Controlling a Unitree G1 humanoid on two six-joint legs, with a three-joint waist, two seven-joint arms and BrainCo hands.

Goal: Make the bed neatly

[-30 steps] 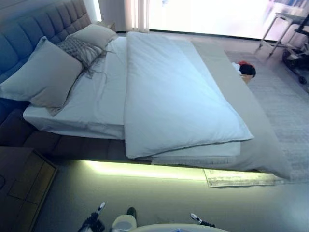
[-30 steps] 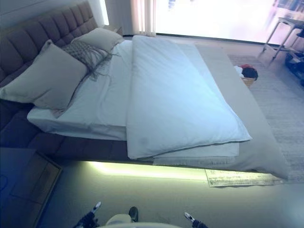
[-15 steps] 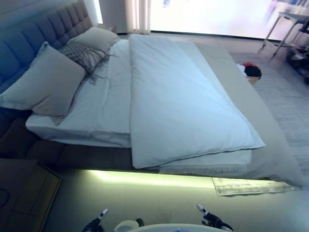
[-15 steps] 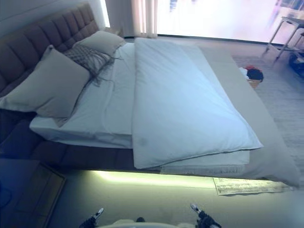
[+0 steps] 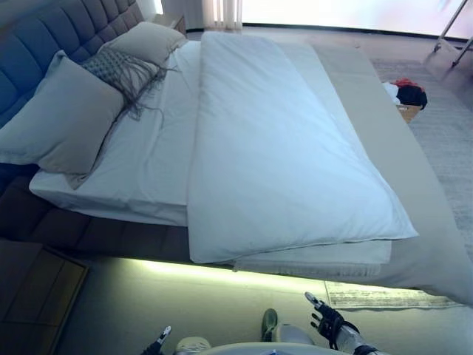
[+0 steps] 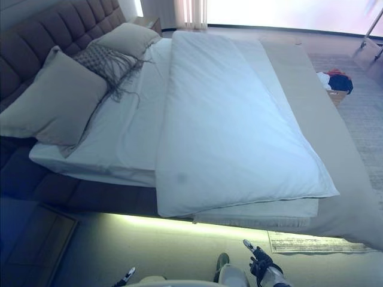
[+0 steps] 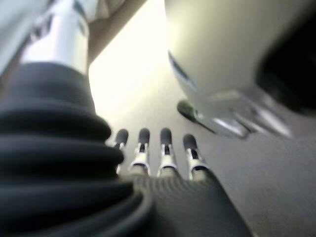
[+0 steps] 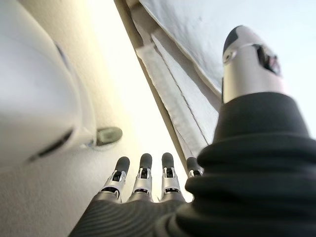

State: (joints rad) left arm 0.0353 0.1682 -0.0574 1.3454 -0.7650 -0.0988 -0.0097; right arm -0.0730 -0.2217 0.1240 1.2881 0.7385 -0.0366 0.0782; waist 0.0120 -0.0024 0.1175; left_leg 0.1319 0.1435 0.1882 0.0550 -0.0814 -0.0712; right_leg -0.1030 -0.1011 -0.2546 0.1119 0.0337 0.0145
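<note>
The bed (image 5: 111, 237) stands before the robot with its tufted headboard (image 5: 44, 44) at the left. A white duvet (image 5: 281, 148) lies folded lengthwise over the middle of the mattress, its near corner at the bed's front edge, lying on a second folded layer that sticks out beneath it. Left of the duvet the white sheet (image 5: 148, 148) is bare. Right of it a grey cover (image 5: 414, 192) runs along the bed's foot side and hangs over the near corner. At the head end sit two plain pillows, a large one (image 5: 63, 118) nearest and a smaller one (image 5: 144, 41) at the far side, with a patterned fringed cushion (image 5: 118, 70) between them. A lit strip (image 5: 222, 270) glows under the bed's front edge, and a pale mat (image 5: 384, 299) lies on the floor just beside the right corner. A basket of clothes (image 5: 406, 96) sits on the rug beyond the foot side.

The right hand (image 5: 329, 322) hangs well above the floor, apart from the bed, its fingers (image 8: 143, 173) straight and holding nothing. The left hand (image 7: 153, 163) is likewise well above the floor, only a fingertip showing in the eye views, fingers straight and empty
</note>
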